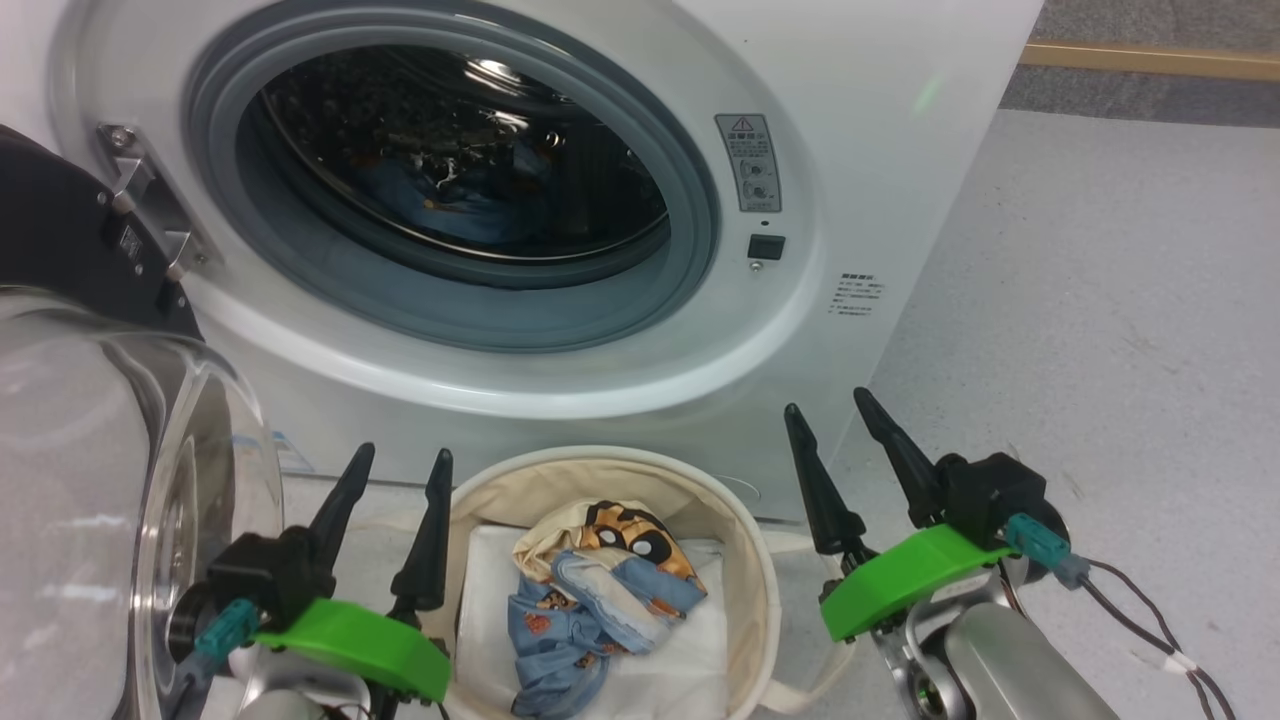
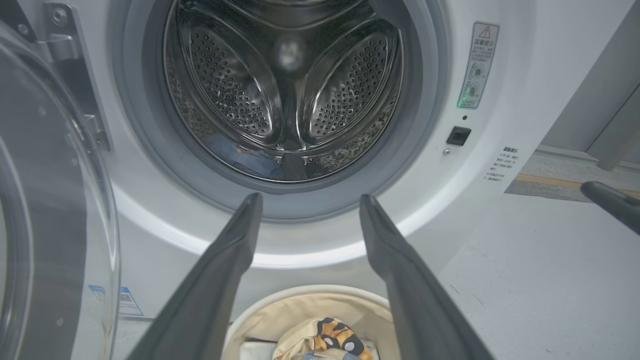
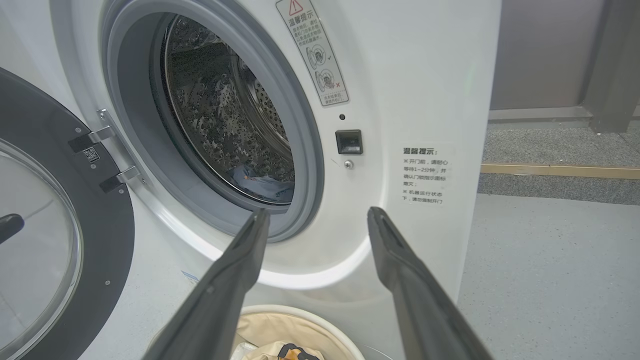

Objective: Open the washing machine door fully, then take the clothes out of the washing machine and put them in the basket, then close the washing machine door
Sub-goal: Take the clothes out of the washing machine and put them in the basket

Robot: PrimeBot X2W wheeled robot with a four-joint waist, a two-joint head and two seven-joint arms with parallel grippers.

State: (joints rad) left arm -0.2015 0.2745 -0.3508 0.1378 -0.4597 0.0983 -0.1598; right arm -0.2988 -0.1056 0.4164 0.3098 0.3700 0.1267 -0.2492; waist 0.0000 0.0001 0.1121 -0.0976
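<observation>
The white washing machine [image 1: 850, 150] stands with its door [image 1: 60, 240] swung open to the left, glass bowl facing me. A blue garment [image 1: 450, 200] lies low in the steel drum [image 2: 280, 75]. On the floor below the opening sits the cream basket [image 1: 600, 460]. In it are clothes [image 1: 600, 590]: a light blue piece and a cream piece with an orange-black cartoon face. My left gripper [image 1: 400, 455] is open beside the basket's left rim. To the right of the basket my right gripper [image 1: 826, 402] is open too. Nothing is between either pair of fingers.
A white folded sheet [image 1: 680, 660] lines the basket under the clothes. Grey floor [image 1: 1100, 300] stretches to the machine's right, with a yellow strip [image 1: 1150, 60] at the back. Thin cables [image 1: 1150, 620] trail from my right wrist. The open door's glass bowl [image 1: 90, 500] bulges close to my left arm.
</observation>
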